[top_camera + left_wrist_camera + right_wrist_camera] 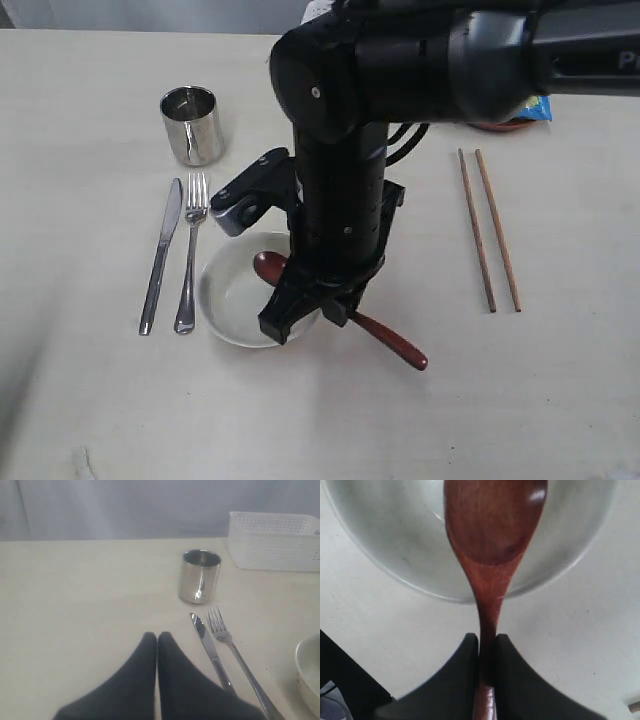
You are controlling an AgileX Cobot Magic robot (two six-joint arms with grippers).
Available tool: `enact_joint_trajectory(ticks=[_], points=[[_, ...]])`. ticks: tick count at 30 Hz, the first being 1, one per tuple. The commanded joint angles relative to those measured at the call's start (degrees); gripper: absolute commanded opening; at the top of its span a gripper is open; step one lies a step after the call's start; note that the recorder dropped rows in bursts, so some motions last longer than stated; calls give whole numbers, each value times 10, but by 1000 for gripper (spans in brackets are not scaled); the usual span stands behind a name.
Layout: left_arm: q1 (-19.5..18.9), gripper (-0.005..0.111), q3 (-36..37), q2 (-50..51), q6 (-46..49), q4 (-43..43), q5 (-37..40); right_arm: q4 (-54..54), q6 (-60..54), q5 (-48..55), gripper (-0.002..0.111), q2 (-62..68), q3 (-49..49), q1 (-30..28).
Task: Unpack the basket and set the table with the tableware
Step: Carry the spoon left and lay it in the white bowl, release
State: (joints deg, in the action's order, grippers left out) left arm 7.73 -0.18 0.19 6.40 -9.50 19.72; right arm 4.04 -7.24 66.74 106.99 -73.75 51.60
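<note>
The right gripper (486,650) is pinching one spoon (492,540) over one bowl (225,300), lower centre of the exterior view.
The narrow black fingers (462,665) are clamping the spoon's slim neck just outside the bowl's rim; its glossy red-brown wooden head is hanging above the off-white bowl, and the handle is running toward the lower right above the pale cream table (80,400). One steel knife (160,260) and one fork (190,255) are lying side by side at the left, just beside the bowl, with one shiny steel cup (192,125) standing above them. Two wooden chopsticks (490,230) are lying parallel at the right. One white perforated basket (275,540) is standing beyond the cup. The left gripper (156,640) is hanging near the knife, fingers pressed together on nothing.
</note>
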Motion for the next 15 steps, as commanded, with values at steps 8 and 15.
enact_joint_trajectory(ticks=[8,15], points=[[4,0,2,-2,0,0,-1,-11,30,32,0,72,-106,13],[4,0,2,-2,0,0,-1,-21,43,32,0,91,-108,13]])
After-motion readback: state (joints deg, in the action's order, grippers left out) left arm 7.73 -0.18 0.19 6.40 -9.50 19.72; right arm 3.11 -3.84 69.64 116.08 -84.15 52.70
